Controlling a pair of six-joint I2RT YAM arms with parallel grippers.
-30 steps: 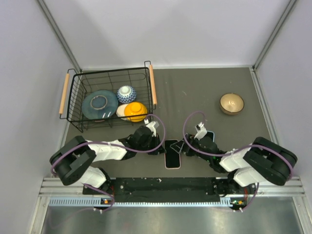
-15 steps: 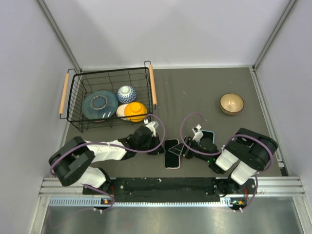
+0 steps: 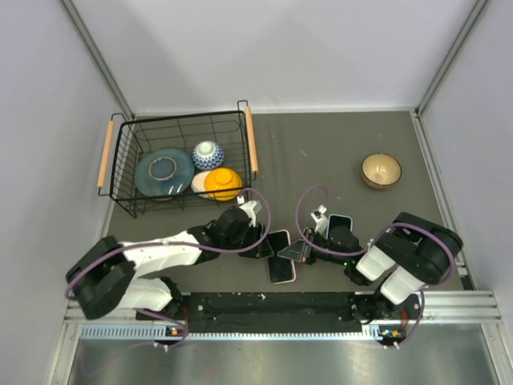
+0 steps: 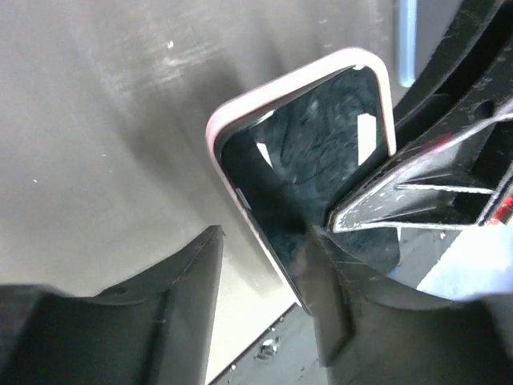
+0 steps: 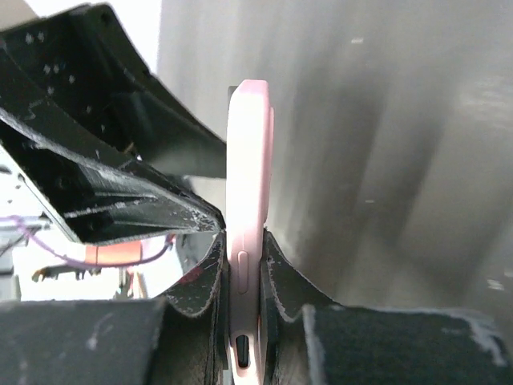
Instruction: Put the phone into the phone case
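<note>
Two grippers meet at one phone case near the front edge of the table, midway between the arm bases. One phone sits inside it: the left wrist view shows a single glossy black screen framed by the pink rim. From above, the pair lies skewed between the two arms.

The right gripper is clamped on the case. Its wrist view shows the pink shell edge-on, with both fingers pressed against its two broad faces.

The left gripper has its jaws apart, straddling one long edge of the case near its middle. One of its fingers stands off the pink rim with a strip of table showing between them. The other overlaps the screen side, and I cannot tell whether it touches the glass.

One second handset, black-faced with a light blue rim, lies just beyond the right gripper.

One wire basket with two wooden handles stands at the far left of the table and holds four dishes: one blue-grey plate, one small blue-and-white jar, one whitish bowl and one orange bowl. One tan bowl sits alone at the far right, well apart from everything else.
</note>
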